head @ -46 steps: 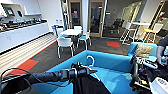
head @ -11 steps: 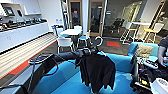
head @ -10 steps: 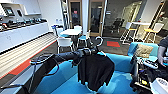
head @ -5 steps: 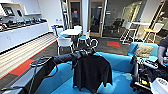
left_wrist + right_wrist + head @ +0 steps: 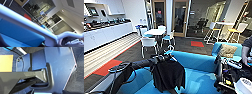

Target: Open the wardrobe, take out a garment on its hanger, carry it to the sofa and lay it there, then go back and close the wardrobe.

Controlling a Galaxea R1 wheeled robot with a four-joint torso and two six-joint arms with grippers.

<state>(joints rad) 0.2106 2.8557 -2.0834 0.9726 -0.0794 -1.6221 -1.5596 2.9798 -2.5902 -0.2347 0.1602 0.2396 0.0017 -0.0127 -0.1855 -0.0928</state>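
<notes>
I have my left arm stretched out over the large bright blue upholstered sofa [image 5: 196, 63], and at its end the left gripper [image 5: 163, 58] is clenched on the thin white clothes hanger [image 5: 170, 51] — the curved hook rises just above the gripper. The limp black short-sleeved top [image 5: 167, 73] hangs straight down from the gripper, draped on the hanger, its lower hem reaching toward the blue seat; I cannot tell from the head view whether the fabric already touches the cushion. In the left wrist view the hanger's white bar [image 5: 28, 26] runs close across the lens, with the sofa's rounded blue back [image 5: 18, 33] just beyond it.

As for my right gripper, I cannot tell how it stands; the right wrist view gives me blue panels and dark robot parts, nothing clearer.

Beyond the gripper, past the sofa back, stands a round white table [image 5: 154, 32] with white chairs [image 5: 148, 42] around it on dark carpet. Far to the gripper's right, a tan cushion [image 5: 228, 50] lies on the sofa's corner section — and a person's arm [image 5: 246, 50] shows beside it at the edge.
</notes>
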